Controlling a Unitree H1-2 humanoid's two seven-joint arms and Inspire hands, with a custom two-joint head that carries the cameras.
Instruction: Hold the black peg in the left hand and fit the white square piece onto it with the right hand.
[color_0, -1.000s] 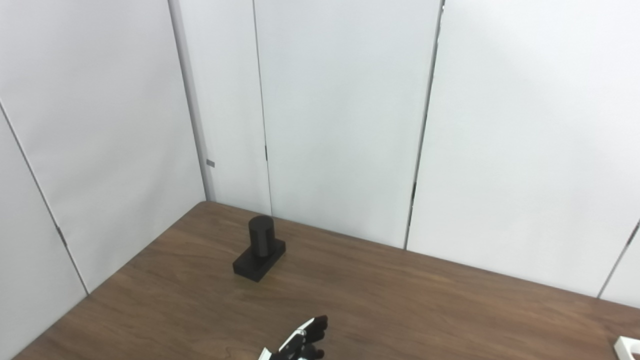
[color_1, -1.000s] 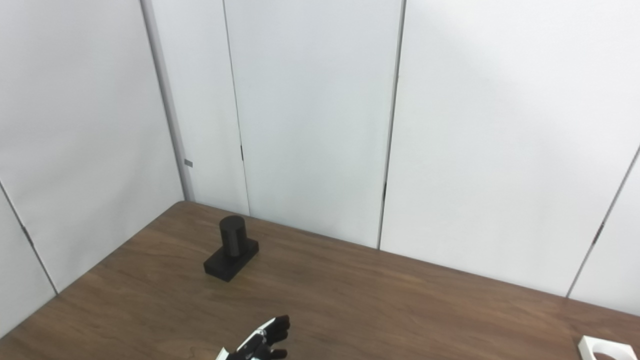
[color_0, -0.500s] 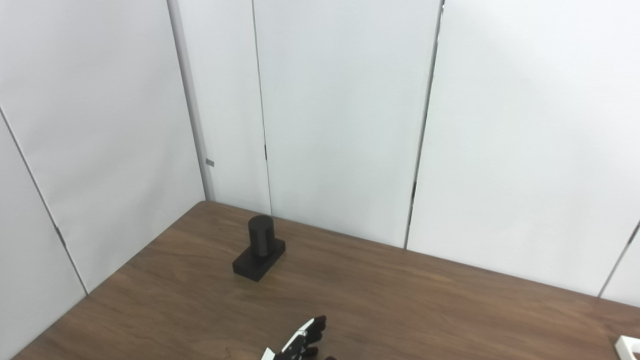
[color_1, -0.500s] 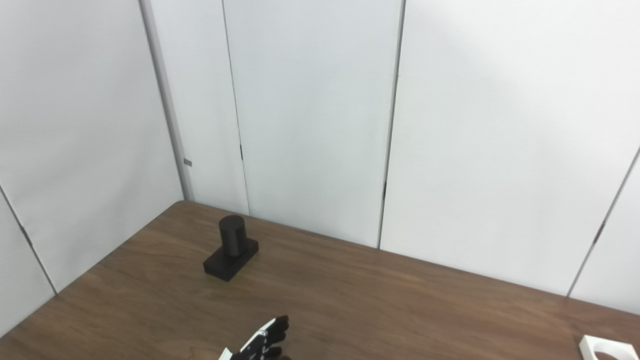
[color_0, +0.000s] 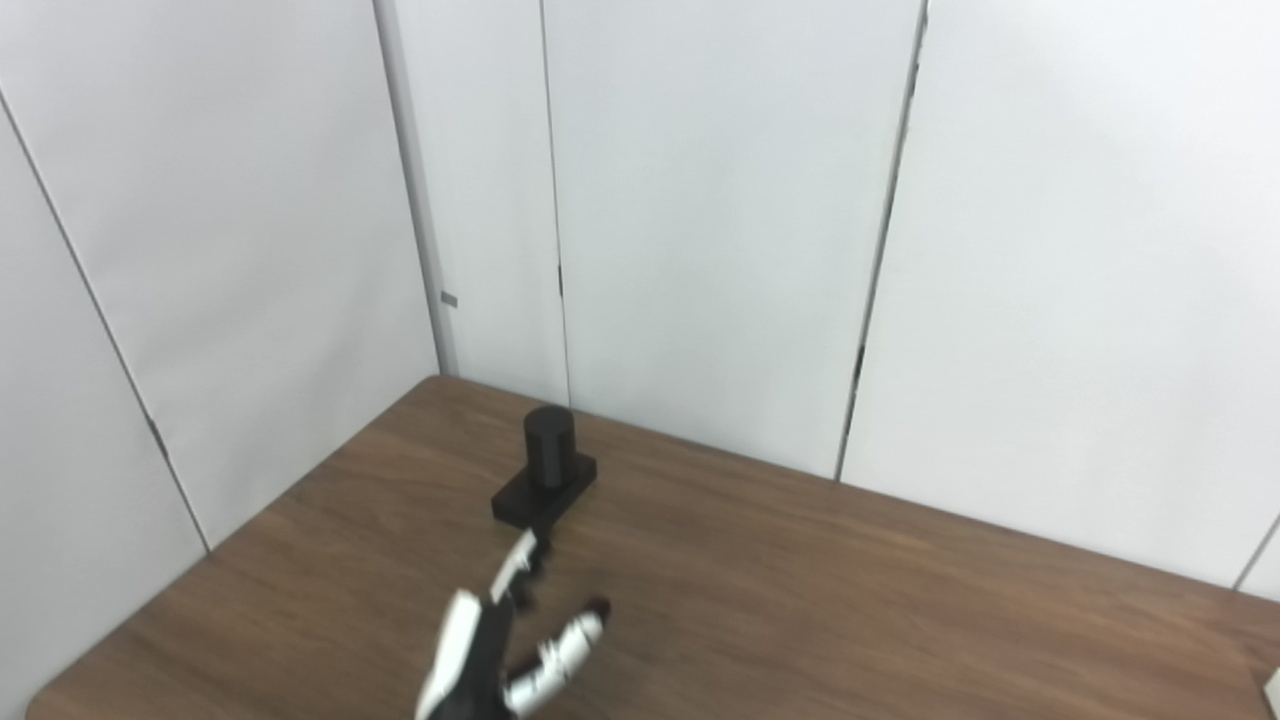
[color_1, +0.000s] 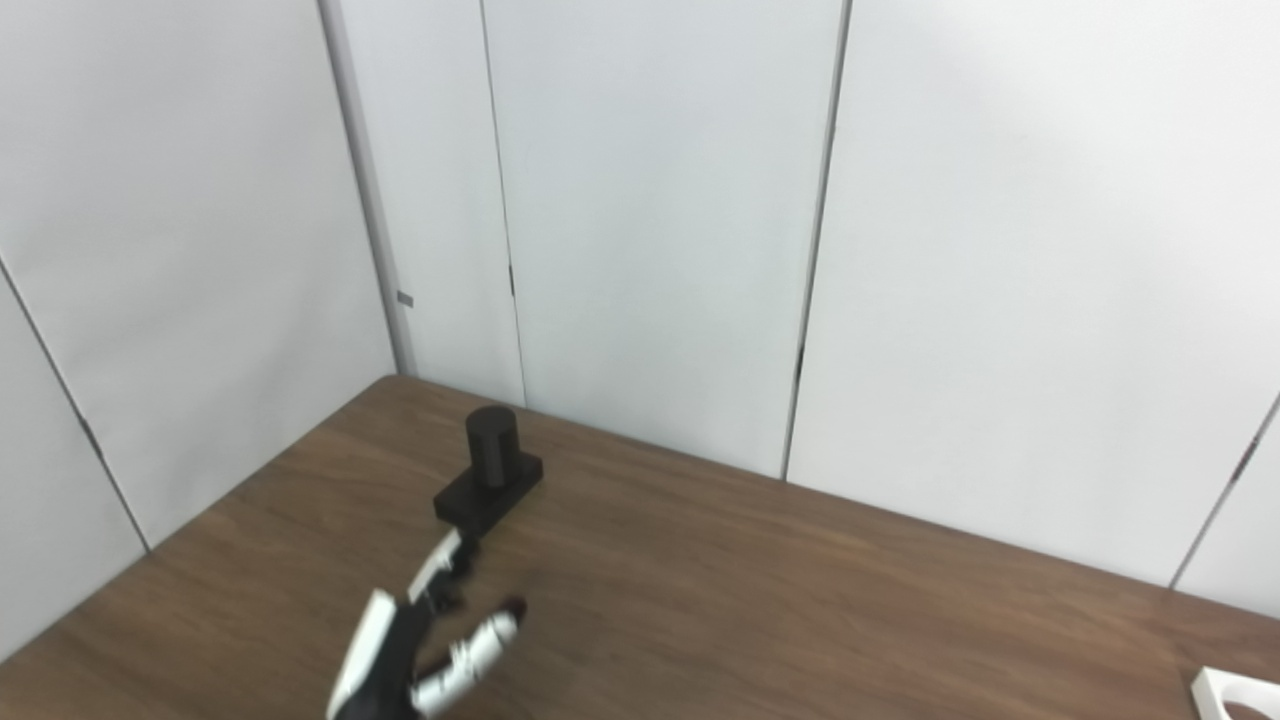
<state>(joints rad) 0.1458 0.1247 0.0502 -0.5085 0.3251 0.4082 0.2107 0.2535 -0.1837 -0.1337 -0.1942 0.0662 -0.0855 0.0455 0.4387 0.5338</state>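
The black peg (color_0: 548, 460), a short cylinder on an oblong black base, stands upright near the table's far left corner. My left hand (color_0: 500, 640) reaches up from the bottom edge, open, fingers spread and blurred; its fingertips are just short of the peg's base and hold nothing. The white square piece (color_1: 1235, 692) lies at the table's near right, cut off by the picture's edge; in the left eye view only a sliver of the white piece (color_0: 1273, 690) shows. My right hand is out of sight.
The brown wooden table (color_0: 800, 600) is boxed in by white panel walls (color_0: 700, 200) along its far and left sides. Its left edge (color_0: 120, 620) runs well to the left of the left hand.
My left hand has risen from the bottom edge toward the peg, fingers spreading. The whole picture has shifted a little, so the camera has moved.
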